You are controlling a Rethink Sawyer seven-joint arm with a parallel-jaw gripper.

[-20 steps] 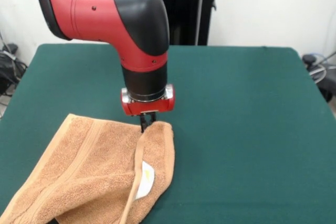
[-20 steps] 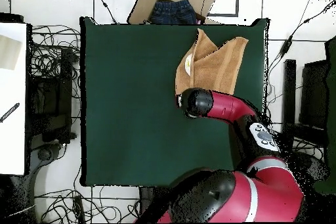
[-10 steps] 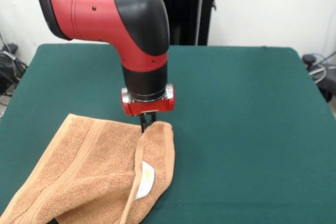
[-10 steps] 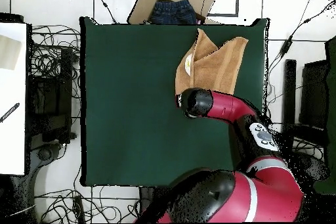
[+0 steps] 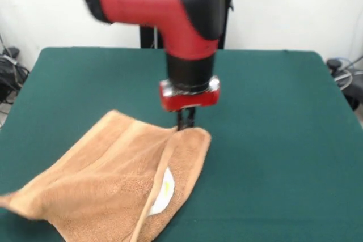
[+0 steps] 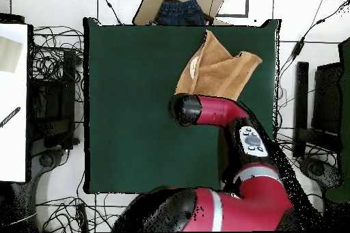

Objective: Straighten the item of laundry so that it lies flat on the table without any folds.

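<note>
I have the gripper clenched on the far corner of the towel. The two dark fingers are drawn close together, and the cloth's edge is pinched right at their tips. In the front view the arm comes down from above and the red wrist ring sits just above the pinch point.

From the gripper, the towel spreads toward the camera and to the picture's left. It is not flat. One flap is doubled over along a long fold that runs from the pinched corner down toward the near edge. The white tag lies on the folded part, below the gripper and slightly left of it. The towel's near-left corner is lifted off the table and looks blurred. A woven band shows along the edge left of the gripper.

Overhead, the black wrist hides the gripper itself, so I read the grasp from the front view only. There the towel lies just beyond the wrist, toward the table's far edge and a little right of its middle. Its outline is uneven, with one pointed flap reaching nearly to that edge.

Beyond the table's far edge sits a cardboard box with dark cloth inside, well apart from the gripper.
</note>
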